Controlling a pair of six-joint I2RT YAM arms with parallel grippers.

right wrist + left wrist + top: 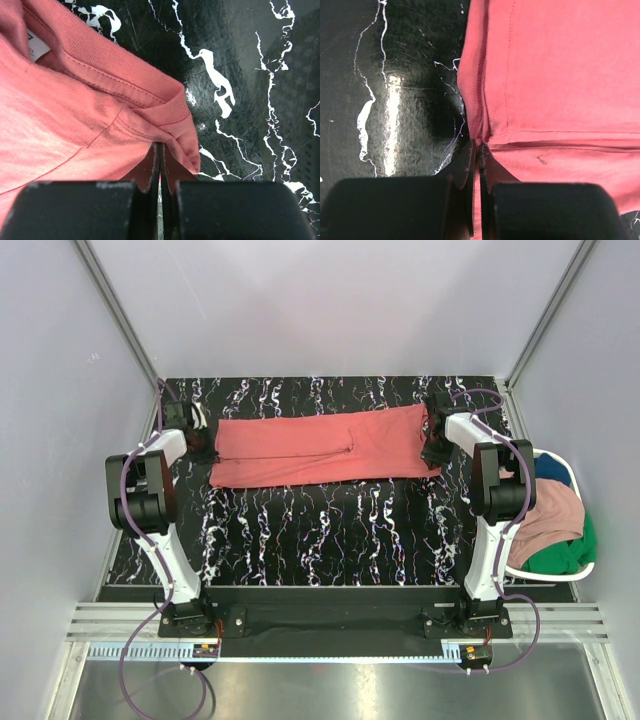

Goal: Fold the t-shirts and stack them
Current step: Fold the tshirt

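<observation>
Top external view: the coral-red t-shirt (325, 447) lies across the far half of the table (330, 540), narrowed into a long band running left to right. That looks like a first lengthwise fold, not a finished packet. The left gripper (203, 447) is clenched on the cloth's left edge, and the right gripper (436, 452) is clamped on the right end by the collar (120, 90). Nothing is stacked yet. A pink shirt (545, 515), a green shirt (570, 555) and a dark blue shirt (555, 468) lie crumpled in the white basket (597, 545) off the table's right side — so most of the job remains, I judge.
</observation>
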